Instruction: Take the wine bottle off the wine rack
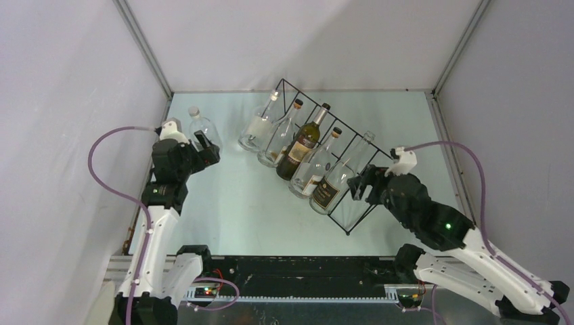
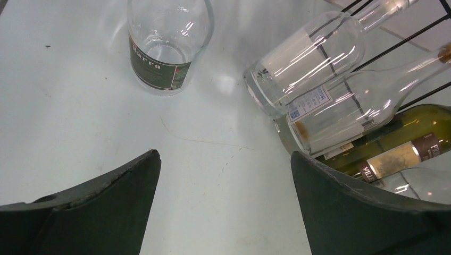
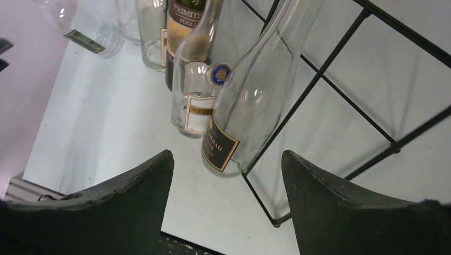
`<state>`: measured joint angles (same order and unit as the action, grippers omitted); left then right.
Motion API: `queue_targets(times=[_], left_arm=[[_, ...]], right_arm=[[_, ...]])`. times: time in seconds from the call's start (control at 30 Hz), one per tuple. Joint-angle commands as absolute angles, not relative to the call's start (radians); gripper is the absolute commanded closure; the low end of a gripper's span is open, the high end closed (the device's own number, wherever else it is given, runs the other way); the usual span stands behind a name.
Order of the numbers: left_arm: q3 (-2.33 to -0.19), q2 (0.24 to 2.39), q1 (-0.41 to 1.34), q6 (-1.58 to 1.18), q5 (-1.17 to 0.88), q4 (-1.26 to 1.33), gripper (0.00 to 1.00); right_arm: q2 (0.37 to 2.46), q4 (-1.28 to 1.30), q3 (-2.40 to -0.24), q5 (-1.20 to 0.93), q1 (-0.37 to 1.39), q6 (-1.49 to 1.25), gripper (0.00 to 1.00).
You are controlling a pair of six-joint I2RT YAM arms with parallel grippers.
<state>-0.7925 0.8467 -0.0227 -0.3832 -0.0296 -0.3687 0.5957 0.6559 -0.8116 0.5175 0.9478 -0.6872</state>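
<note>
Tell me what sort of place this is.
Most likely a robot test cell in a lab: plain white walls box in a pale table, two robot arms are bolted at its near edge, and a wire wine rack of bottles sits staged on it.

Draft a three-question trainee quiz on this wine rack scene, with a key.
1. True or false: the dark green bottle sits in the end compartment of the wine rack.
2. How many bottles lean in the rack? A three, B five, C seven.
3. Fill in: the lone bottle outside the rack stands nearest the ___ tool.
Key: 1 false, it is mid-row; 2 B; 3 left, meaning the left tool.
</note>
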Motion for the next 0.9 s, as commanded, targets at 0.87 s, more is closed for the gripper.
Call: queue_targets(times=[0.87], left_arm=[[-0.743,0.604,0.121,-0.279,0.134,-0.585,0.0]], right_arm=[[1.072,0.317,-0.954,0.39,0.518,-0.757,0.33]])
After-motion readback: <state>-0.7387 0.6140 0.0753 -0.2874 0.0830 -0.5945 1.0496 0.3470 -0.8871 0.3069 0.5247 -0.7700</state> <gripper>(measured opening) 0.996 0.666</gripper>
